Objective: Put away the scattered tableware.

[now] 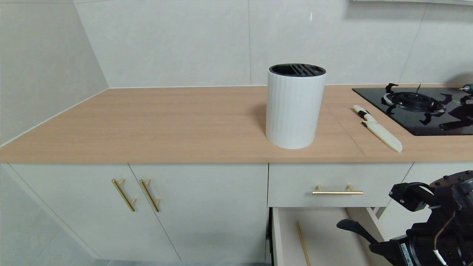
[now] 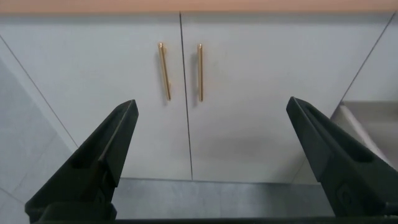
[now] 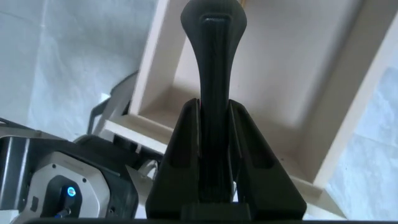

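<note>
Firmly the right pincer (image 3: 213,111) clamps a smooth, rounded black handle (image 3: 212,50); the left pincer (image 2: 211,102) gapes wide.

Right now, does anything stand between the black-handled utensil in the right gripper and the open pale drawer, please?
Nothing visible does: the black-handled utensil in the right gripper hangs over the open pale drawer.

The countertop (image 1: 147,125) looks like matt wood grain, the white knife holder (image 1: 293,111) is ribbed matt plastic, and the stove (image 1: 375,98) is glossy black glass. The drawer handle (image 1: 337,191) is shiny brass-coloured metal, and the black handle (image 3: 213,50) in the right gripper (image 3: 213,115) looks like smooth matt plastic.
</note>
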